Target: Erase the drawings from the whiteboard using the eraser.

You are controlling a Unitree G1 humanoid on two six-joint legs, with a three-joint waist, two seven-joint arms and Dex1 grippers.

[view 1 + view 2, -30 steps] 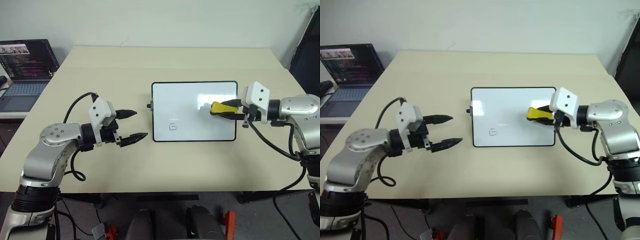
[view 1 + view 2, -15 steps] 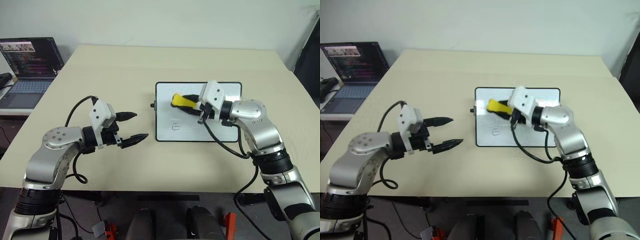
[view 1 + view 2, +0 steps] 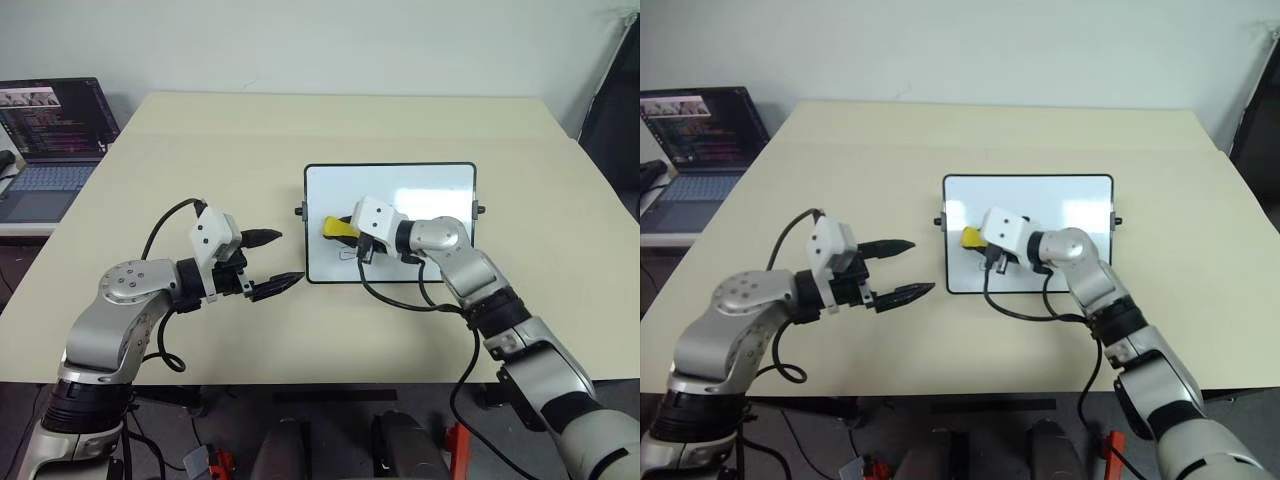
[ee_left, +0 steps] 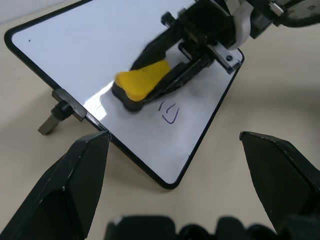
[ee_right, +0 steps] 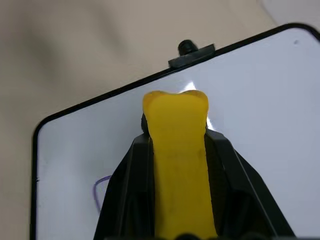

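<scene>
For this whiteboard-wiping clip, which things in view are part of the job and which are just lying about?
Part of the job:
- whiteboard
- yellow eraser, gripped in the right gripper
- one remaining drawing, a small box-like mark near the board's left end

Just lying about:
- laptop on a side surface to the left
- left gripper, open above the table, holding nothing

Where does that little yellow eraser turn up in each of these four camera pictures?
Left eye: eraser, near the whiteboard's left edge.
Right eye, same spot.
Left wrist, beside the remaining drawing.
Right wrist, picture centre, clamped between black fingers.
Shared landmark: the board-edge knob.
</scene>
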